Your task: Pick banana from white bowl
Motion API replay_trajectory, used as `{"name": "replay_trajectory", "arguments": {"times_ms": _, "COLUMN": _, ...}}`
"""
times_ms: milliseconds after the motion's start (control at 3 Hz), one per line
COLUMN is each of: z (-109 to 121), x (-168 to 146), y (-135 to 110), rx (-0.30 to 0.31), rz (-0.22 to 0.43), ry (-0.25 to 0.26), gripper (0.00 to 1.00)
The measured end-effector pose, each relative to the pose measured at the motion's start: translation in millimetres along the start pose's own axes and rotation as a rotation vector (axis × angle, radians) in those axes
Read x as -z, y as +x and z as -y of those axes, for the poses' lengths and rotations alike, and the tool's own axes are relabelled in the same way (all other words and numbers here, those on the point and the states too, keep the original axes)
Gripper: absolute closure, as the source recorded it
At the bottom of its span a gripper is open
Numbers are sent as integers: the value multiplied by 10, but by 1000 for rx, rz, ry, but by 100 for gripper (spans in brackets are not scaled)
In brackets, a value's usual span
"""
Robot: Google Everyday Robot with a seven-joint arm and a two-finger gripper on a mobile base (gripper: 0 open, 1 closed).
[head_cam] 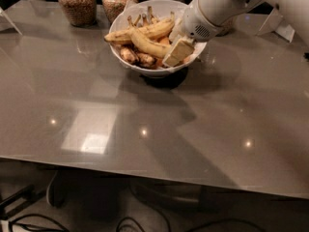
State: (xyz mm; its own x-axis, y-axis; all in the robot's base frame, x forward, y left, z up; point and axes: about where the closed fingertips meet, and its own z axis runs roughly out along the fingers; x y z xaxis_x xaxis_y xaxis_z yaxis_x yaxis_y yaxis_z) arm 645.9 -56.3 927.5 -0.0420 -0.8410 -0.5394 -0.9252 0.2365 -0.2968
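Grey, glossy worktop carries a white bowl towards its far side. Inside it the curved banana lies across darker fruit, and the tool sits at its right end; whether it grips anything cannot be told. Behind the bowl stand jars of brown grain.

Dim; glare spots on table; end effector in bowl.
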Motion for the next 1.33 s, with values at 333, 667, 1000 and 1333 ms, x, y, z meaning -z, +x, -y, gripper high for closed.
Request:
{"name": "replay_trajectory", "arguments": {"times_ms": 333, "z": 84, "x": -47, "y": -2, "rx": -4, "rz": 3, "ry": 8, "gripper": 34}}
{"name": "replay_trajectory", "arguments": {"times_ms": 667, "z": 172, "x": -134, "y": -43, "rx": -3, "rz": 14, "ry": 11, "gripper": 37}}
{"name": "replay_trajectory", "arguments": {"times_ms": 1000, "z": 224, "x": -259, "y": -95, "rx": -1, "rz": 26, "ry": 0, "gripper": 40}}
{"name": "replay_trajectory", "arguments": {"times_ms": 1333, "z": 215, "x": -367, "y": -121, "rx": 2, "rz": 30, "ry": -23, "gripper": 42}}
